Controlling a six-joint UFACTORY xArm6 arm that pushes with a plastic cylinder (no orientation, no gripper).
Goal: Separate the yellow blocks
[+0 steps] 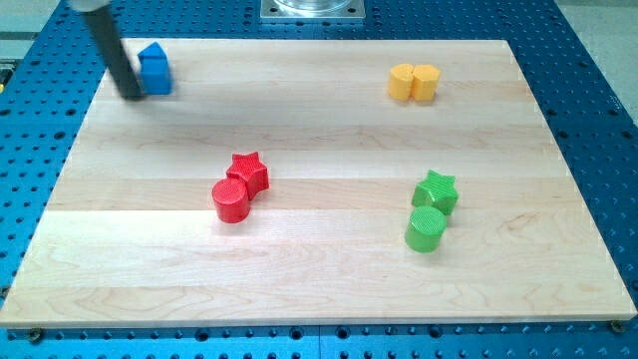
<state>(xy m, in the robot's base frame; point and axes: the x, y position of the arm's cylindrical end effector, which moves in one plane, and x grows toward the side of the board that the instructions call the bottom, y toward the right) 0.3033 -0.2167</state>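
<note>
We find the two yellow blocks point(413, 83) touching side by side near the view's top right of the wooden board point(319, 289); their exact shapes are unclear. Our rod carries no hand, so no grasp state applies. My tip point(132, 95) is moving at the view's top left, just beside the blue block point(155, 70), well apart from the yellow pair. A red star point(248, 172) touches a red cylinder point(231, 200) at centre; a green star point(436, 190) touches a green cylinder point(426, 229) at right.
</note>
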